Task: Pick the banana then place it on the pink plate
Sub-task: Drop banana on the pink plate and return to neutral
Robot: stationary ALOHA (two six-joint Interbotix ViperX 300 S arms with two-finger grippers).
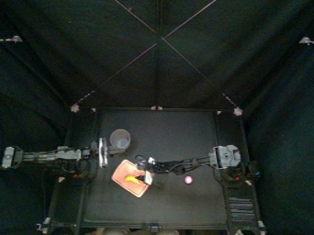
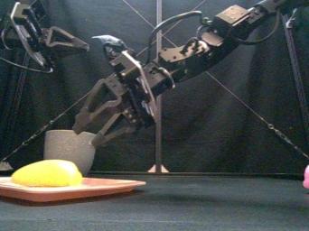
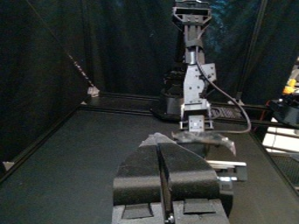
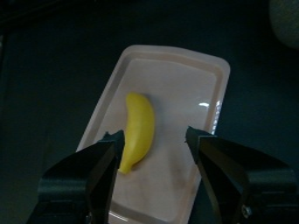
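Starting at the left of the top view, the left gripper (image 3: pixel 173 150) rests by the table's left edge, its jaws pressed together on nothing. Just to its right stands the grey cup (image 1: pixel 120 139). Below the cup, a bit left of the middle, is the pink plate (image 2: pixel 115 184). The banana (image 4: pixel 136 131) lies flat on it, toward the plate's left end in the front view. The right gripper (image 4: pixel 156 140) hangs over the banana with its jaws spread wide, one on each side, and as far as I can see they do not touch it. So the job looks done to me: banana on plate, nothing held. Only backing the arm away seems left. Further right sits a small pink thing (image 1: pixel 189 181), too small to name.
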